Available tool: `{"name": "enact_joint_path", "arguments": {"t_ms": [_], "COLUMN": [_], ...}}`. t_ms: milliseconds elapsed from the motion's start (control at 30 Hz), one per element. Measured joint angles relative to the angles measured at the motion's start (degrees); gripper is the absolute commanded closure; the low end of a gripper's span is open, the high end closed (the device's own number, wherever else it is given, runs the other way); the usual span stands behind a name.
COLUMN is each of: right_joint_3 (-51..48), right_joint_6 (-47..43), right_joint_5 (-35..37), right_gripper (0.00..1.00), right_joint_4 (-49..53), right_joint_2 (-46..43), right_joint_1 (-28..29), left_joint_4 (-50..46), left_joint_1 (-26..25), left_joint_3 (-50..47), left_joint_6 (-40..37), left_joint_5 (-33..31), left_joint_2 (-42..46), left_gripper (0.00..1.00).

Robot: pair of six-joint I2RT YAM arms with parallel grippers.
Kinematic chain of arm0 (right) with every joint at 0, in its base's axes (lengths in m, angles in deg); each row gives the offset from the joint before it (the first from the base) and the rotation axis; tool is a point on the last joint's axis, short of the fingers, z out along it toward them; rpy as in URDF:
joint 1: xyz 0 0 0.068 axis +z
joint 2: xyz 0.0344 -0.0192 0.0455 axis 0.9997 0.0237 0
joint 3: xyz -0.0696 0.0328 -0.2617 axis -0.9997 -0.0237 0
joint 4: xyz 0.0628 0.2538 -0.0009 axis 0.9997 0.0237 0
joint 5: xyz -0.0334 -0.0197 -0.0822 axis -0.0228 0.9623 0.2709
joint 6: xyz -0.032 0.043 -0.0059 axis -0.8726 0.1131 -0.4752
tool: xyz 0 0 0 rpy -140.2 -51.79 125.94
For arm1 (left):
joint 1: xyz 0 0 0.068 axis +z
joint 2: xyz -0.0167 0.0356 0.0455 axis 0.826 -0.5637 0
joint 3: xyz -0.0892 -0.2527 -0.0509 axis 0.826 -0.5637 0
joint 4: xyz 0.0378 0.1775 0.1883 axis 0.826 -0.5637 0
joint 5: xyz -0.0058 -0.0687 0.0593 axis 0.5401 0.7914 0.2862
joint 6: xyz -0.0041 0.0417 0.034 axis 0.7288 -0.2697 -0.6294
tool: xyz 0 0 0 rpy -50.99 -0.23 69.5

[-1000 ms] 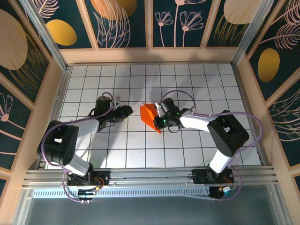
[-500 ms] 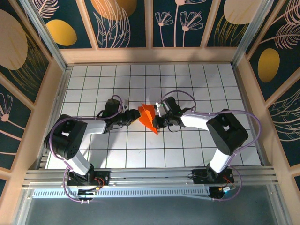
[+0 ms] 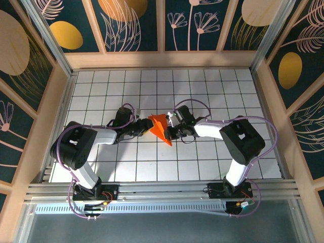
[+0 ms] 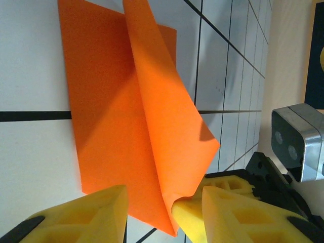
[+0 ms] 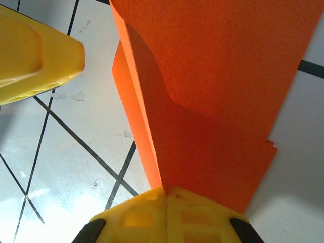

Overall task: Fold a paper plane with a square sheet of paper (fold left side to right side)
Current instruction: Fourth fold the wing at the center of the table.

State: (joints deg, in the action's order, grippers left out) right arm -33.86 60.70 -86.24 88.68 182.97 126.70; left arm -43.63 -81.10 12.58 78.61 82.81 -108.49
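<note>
Right gripper (image 5: 166,195) pinches the folded paper (image 5: 212,101) by its edge, one flap raised off the table (image 3: 202,91); left gripper (image 4: 164,195) stands with jaws apart beside the paper's corner.

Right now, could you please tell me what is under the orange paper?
Under the paper is the white grid table. Its raised flap hides part of the lower layer, and the tiles beneath are covered.
</note>
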Motion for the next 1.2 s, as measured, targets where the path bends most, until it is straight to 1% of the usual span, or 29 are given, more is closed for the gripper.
{"name": "enact_joint_path", "arguments": {"t_ms": [500, 700, 933, 1200], "right_joint_3": [-0.76, -0.76, -0.76, -0.76], "right_joint_6": [0.17, 0.17, 0.17, 0.17], "right_joint_5": [-2.19, -2.78, -2.91, -3.43], "right_gripper": [1.0, 1.0, 1.0, 1.0], "right_joint_4": [-1.51, -1.55, -1.6, -2.03], "right_joint_2": [0.0, 0.0, 0.42, 0.76], "right_joint_1": [-0.92, -0.98, -1.03, -1.33], "left_joint_4": [0.46, 0.0, -5.07, -9.27], "left_joint_1": [-2.03, -2.38, -2.36, -2.73], "left_joint_3": [5.97, 7.98, 10.08, 12.76], "left_joint_6": [0.48, 0.46, -0.85, -2.84], "left_joint_5": [-0.11, -1.46, -4.55, -5.88], "left_joint_2": [-6.78, -8.87, -9.18, -9.86], "left_gripper": [0.57, 0.57, 0.57, 0.57]}}
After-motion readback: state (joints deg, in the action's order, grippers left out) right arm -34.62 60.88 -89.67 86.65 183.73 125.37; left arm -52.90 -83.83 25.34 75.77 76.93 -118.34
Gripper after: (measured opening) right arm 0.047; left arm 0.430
